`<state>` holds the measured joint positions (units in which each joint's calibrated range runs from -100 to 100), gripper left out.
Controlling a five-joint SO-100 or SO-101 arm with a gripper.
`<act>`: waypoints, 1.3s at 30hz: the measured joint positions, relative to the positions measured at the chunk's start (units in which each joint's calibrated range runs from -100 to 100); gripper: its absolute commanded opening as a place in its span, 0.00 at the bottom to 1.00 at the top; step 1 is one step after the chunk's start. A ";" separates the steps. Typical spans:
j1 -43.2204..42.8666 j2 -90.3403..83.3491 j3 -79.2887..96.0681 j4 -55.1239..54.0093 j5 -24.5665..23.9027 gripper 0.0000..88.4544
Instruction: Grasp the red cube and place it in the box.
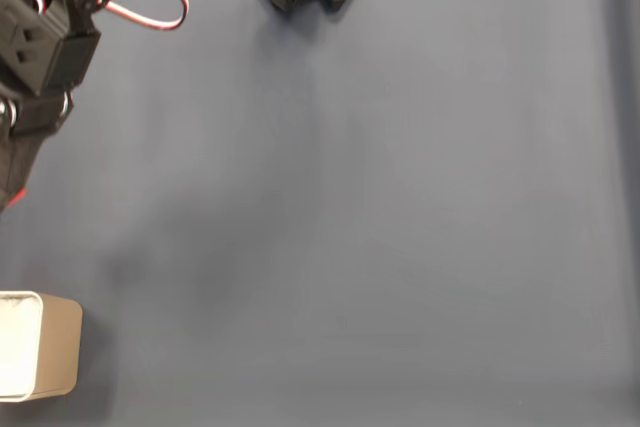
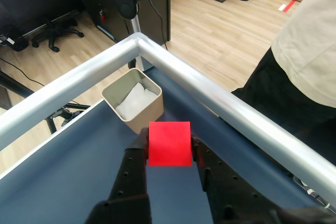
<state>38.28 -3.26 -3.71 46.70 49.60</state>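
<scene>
The red cube is gripped between the two black fingers in the wrist view, held up off the blue bench. The box is seen just past it, tucked into the bench corner where the two metal rails meet, something white inside. In the fixed view the box is parked at the lower left edge. A person's clothing is spotted beyond the rail.
</scene>
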 measured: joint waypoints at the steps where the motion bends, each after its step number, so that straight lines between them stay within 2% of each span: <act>1: -0.37 0.96 -1.27 0.00 0.00 0.00; 22: -4.90 25.18 -33.36 0.00 0.00 0.00; 39: -5.79 38.82 -50.45 0.00 0.00 0.01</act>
<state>32.49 35.56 -54.16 46.70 49.60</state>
